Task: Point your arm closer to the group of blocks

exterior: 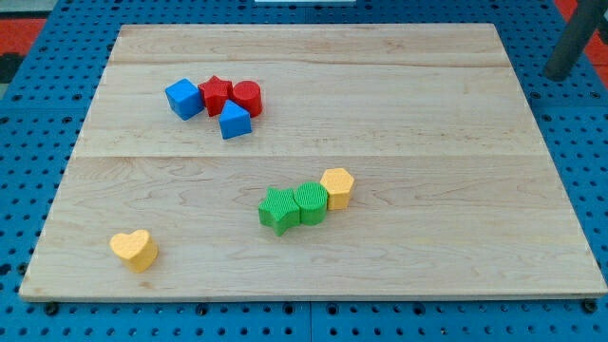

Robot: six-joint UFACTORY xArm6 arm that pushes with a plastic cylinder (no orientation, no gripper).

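Upper left on the pale wooden board [399, 104], the group sits tight: blue cube [183, 98], red star [217, 94], red cylinder [247, 98] and blue block [235, 121], touching. They look light, hard and smooth, likely to slide at a nudge. Far right, off the board, my tip [558, 73] is bare, holding nothing and well apart from them.

no words, labels, brands, numbers or signs can be read anywhere in the view. the wooden board [313, 95] and the blue pegboard [19, 171] under it show bare, unmarked faces, and none of the coloured blocks carries lettering.
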